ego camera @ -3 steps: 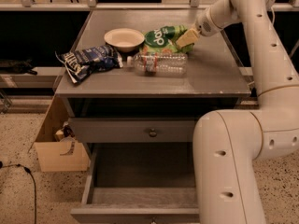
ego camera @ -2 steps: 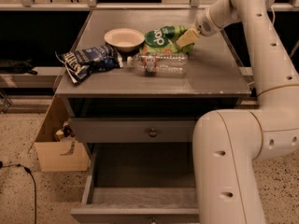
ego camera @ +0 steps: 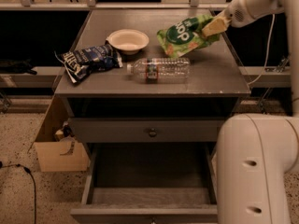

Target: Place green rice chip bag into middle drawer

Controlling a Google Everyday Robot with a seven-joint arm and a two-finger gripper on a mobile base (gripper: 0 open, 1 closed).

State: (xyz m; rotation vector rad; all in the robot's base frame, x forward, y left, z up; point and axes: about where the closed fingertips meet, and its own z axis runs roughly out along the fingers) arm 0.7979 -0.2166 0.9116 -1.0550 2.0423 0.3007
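The green rice chip bag (ego camera: 183, 35), light green with a dark green round logo, hangs tilted just above the back right of the grey tabletop (ego camera: 210, 73). My gripper (ego camera: 215, 25) is at the upper right, shut on the bag's right end and holding it up. The middle drawer (ego camera: 149, 177) is pulled open below the table front, and its flat inner floor and side walls show. It holds nothing that I can see. My white arm's lower body (ego camera: 259, 169) stands just right of the drawer.
A white bowl (ego camera: 127, 41), a clear plastic bottle (ego camera: 159, 70) lying on its side and a dark blue and white chip bag (ego camera: 88, 59) are on the tabletop. The top drawer (ego camera: 152, 132) with a round knob is shut. A cardboard box (ego camera: 58, 148) sits on the floor at the left.
The gripper has lifted the green bag off the tabletop and carried it a little to the right, away from the bowl. The bottle has moved a little to the front, the bowl has shifted slightly right, and the blue bag has stayed put.
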